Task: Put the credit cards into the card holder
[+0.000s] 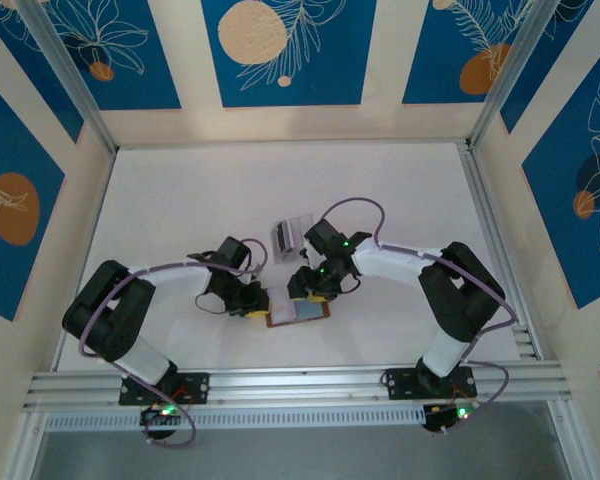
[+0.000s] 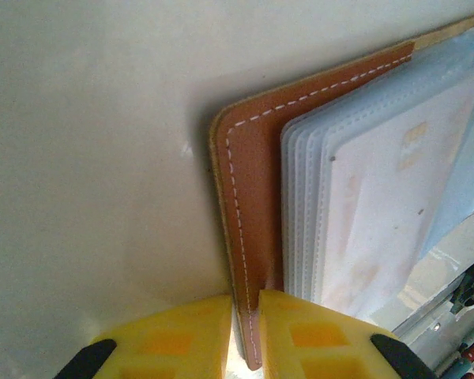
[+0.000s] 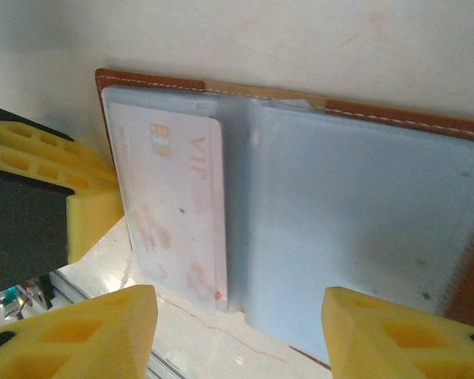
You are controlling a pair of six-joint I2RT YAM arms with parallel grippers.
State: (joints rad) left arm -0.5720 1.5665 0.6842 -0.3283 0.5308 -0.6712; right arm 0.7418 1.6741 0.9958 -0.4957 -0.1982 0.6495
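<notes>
The card holder (image 1: 302, 309), a brown wallet with bluish clear sleeves, lies open on the white table between the arms. My left gripper (image 2: 245, 304) is shut on the wallet's brown stitched edge (image 2: 249, 197), at its left side (image 1: 255, 303). A pale credit card (image 3: 174, 201) with a chip and pink "VIP" lettering sits behind the translucent left sleeve, also visible in the left wrist view (image 2: 387, 197). My right gripper (image 3: 241, 316) hovers open over the wallet's far half with nothing between its fingers (image 1: 316, 289). The right sleeve (image 3: 355, 205) looks plain blue.
A clear slotted stand (image 1: 291, 235) stands just behind the wallet, close to the right wrist. The aluminium rail (image 1: 300, 385) runs along the table's near edge. The left gripper's yellow fingers (image 3: 87, 197) show beside the wallet in the right wrist view.
</notes>
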